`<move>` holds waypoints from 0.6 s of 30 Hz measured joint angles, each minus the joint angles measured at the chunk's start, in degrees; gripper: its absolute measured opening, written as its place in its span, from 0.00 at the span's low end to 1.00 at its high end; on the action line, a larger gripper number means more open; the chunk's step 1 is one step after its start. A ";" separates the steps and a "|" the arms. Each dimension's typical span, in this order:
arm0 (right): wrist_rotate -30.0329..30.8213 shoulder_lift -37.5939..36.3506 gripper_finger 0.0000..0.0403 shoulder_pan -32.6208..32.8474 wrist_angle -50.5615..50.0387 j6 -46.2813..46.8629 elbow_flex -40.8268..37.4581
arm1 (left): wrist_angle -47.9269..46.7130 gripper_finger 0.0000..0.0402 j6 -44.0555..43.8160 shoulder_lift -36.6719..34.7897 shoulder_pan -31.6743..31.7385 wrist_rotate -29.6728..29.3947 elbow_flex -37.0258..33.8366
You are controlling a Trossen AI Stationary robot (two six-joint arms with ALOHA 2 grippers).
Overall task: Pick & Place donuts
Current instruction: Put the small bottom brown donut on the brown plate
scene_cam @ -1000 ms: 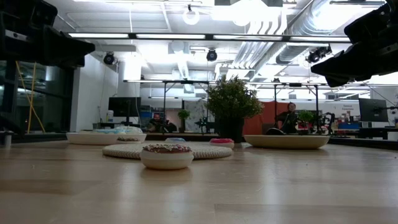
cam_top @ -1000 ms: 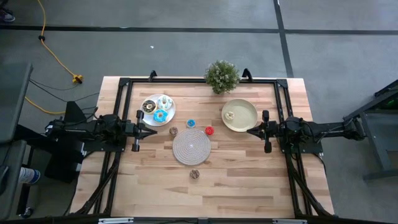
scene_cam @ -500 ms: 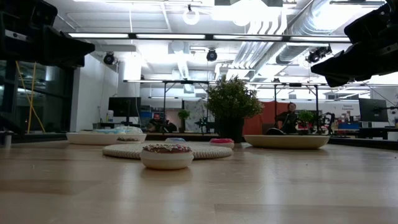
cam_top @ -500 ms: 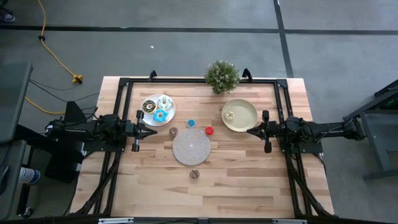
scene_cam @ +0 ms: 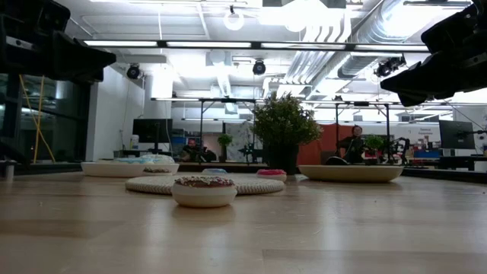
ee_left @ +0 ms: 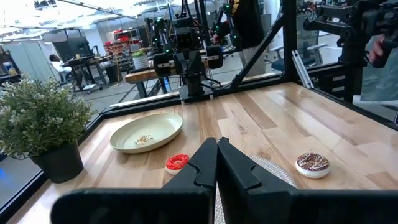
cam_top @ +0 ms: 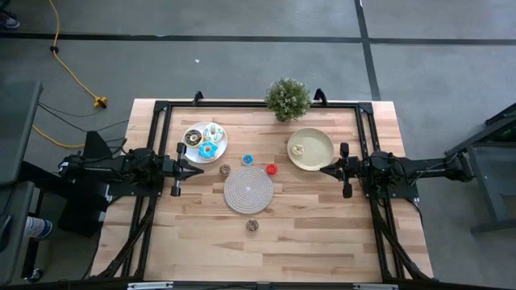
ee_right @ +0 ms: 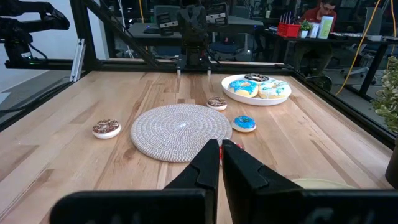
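Holding donuts [cam_top: 209, 149]: white plate [cam_top: 190, 147]

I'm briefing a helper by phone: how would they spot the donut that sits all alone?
Start at the round woven mat mid-table. On its side away from the potted plant, alone on bare wood, lies a brown-iced donut. The other loose donuts crowd the mat's plant-side edge; this one has no neighbour.

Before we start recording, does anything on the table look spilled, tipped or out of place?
Nothing stands out. Four small toy donuts lie flat and loose around the round woven mat, others on the white plate; the potted plant stands upright.
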 joint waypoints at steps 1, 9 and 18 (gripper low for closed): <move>0.02 0.00 0.03 -0.02 0.00 0.00 0.00 | 0.00 0.00 0.00 0.00 0.00 0.00 0.00; 0.04 0.00 0.03 -0.02 0.00 1.27 0.02 | 0.00 0.00 0.00 0.00 0.00 0.00 0.02; -1.49 3.12 0.03 -0.01 -2.91 2.58 3.28 | 0.02 0.00 0.00 0.00 0.00 -0.01 0.04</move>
